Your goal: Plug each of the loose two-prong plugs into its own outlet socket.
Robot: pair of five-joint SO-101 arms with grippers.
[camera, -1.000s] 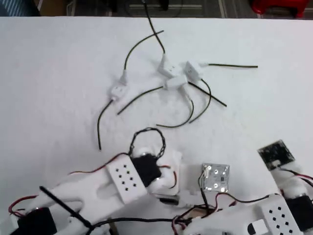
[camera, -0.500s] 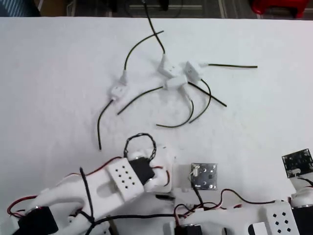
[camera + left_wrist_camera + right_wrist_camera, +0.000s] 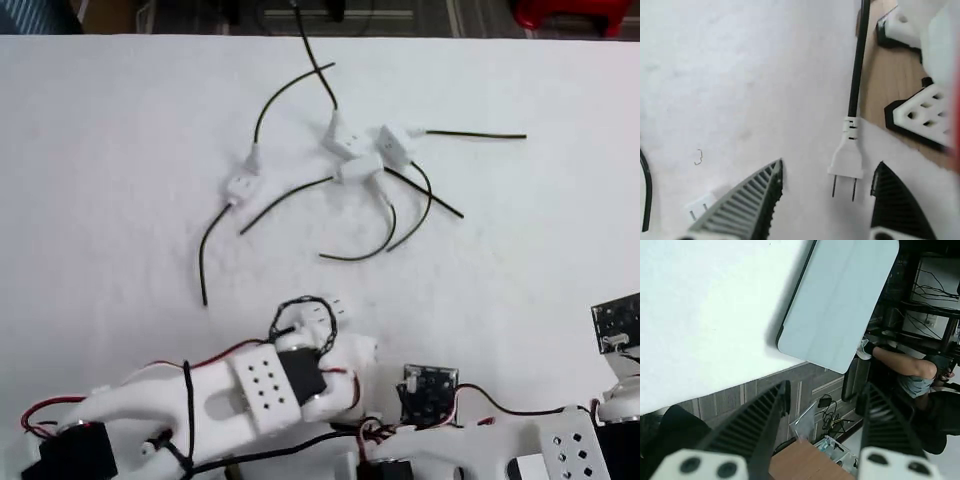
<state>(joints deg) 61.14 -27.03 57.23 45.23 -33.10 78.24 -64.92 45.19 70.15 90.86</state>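
The white-covered surface [image 3: 120,150] takes up most of what I can see from above, with the two arms along its near edge: the left arm [image 3: 200,400] lies low over the cloth with red and black wiring looped about its wrist, and the right arm [image 3: 560,445] sits off toward the near right corner. From the right wrist, the right gripper [image 3: 826,386] has its jaws released and spread with nothing between them, and it looks past the surface's edge at a flat grey panel [image 3: 840,300] lying there. Well away from both arms, toward the far middle of the surface, is a tangle of thin dark cords [image 3: 370,215] with several small white connector bodies [image 3: 360,150] bunched close together, and one more white connector [image 3: 241,183] a little apart to the left; I cannot tell from here which are plugs and which are sockets. The left gripper [image 3: 830,165] also has its jaws released and wide apart. Between them lies a white two-prong plug [image 3: 846,162], flat on the cloth near a bare wooden strip [image 3: 885,75], with its black cord [image 3: 857,60] running straight away; neither jaw appears to touch it. Just outside the ribbed jaw lies a white outlet socket [image 3: 699,207], and near it a tiny bent wire [image 3: 698,157].
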